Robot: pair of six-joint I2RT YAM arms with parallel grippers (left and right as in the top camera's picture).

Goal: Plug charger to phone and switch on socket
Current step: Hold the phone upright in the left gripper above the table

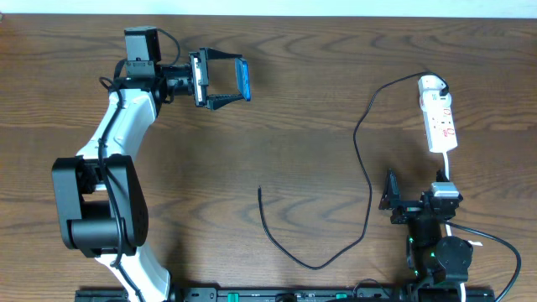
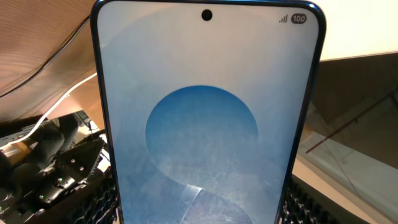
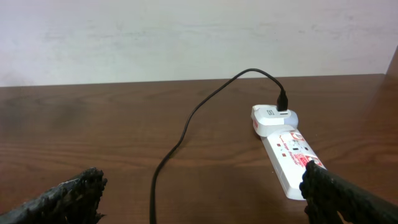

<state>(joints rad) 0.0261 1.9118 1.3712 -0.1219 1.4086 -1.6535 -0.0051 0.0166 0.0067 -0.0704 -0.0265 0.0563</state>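
Observation:
My left gripper is shut on the phone and holds it on edge above the far left of the table. In the left wrist view the phone's blue screen fills the frame between the fingers. The charger, a thin black cable, runs from the socket's far end in a loop, with its free plug lying mid-table. The socket lies at the far right; it also shows in the right wrist view with the cable. My right gripper is open and empty, just short of the socket.
A white adapter sits in the socket's far end with the black cable plugged into it. The socket's white cord runs toward the right arm base. The left arm stands at the table's left front.

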